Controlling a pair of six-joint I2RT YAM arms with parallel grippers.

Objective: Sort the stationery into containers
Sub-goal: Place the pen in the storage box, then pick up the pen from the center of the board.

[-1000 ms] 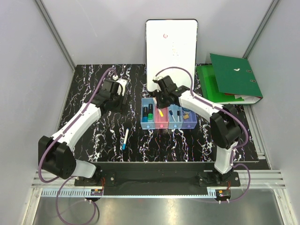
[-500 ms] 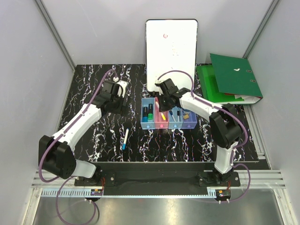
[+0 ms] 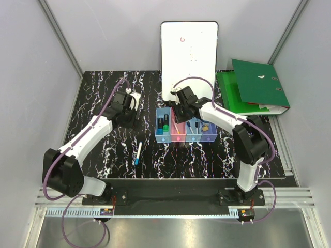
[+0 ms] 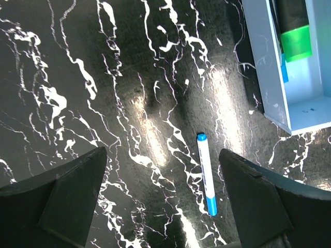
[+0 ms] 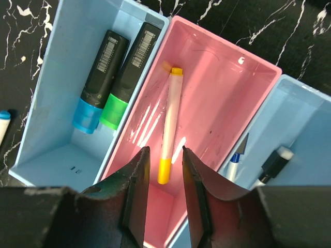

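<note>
White plastic, blue-tipped at both ends: slim pen [image 4: 206, 173] flat on the black marbled surface [image 4: 103, 77], near the left end of the bin row [image 3: 185, 135] but apart from it, not yet sorted. Probably light, stiff and smooth, and round enough to roll or skid away under a one-sided nudge; no real fragility to fear. Best taken at mid-barrel, jaws set across its length, closed squarely and only gently.

Left gripper [image 4: 164, 196] spread wide and empty above the surface, the pen in the span between its two fingers.

Right gripper [image 5: 164, 170] parted wider than a pen barrel, clamping nothing, poised over the pink bin [image 5: 222, 103], with a yellow-ended pen [image 5: 169, 119] lying lengthwise inside. Green-black marker [image 5: 124, 82] and blue-black marker [image 5: 95, 85] side by side in the light blue bin [image 5: 57, 119] next to it.
</note>
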